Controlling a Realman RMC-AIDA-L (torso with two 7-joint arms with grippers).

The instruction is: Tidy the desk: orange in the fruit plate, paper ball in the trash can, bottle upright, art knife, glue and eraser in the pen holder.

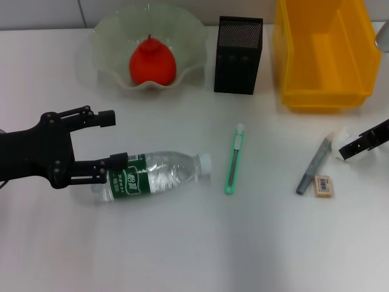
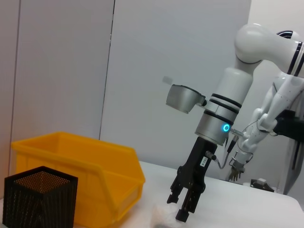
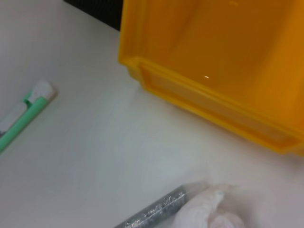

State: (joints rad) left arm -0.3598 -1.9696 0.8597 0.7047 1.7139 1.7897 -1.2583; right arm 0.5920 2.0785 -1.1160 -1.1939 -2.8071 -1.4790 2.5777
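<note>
The bottle (image 1: 152, 176) lies on its side on the desk (image 1: 194, 243), cap pointing right. My left gripper (image 1: 112, 140) is open at its base end, the lower finger over the bottle's bottom. The orange (image 1: 153, 61) sits in the fruit plate (image 1: 115, 36). The art knife (image 1: 234, 159) lies mid-desk. The glue (image 1: 312, 165) and eraser (image 1: 323, 185) lie to the right, with the paper ball (image 1: 337, 139) at the glue's far end. My right gripper (image 1: 358, 146) hangs open just beside the paper ball (image 2: 161, 216). The pen holder (image 1: 239, 55) and trash can (image 1: 322, 48) stand at the back.
The right wrist view shows the trash can (image 3: 213, 71) wall close above the paper ball (image 3: 204, 211) and glue (image 3: 152, 209), with the art knife (image 3: 23, 114) off to the side. A grey wall rises behind the desk.
</note>
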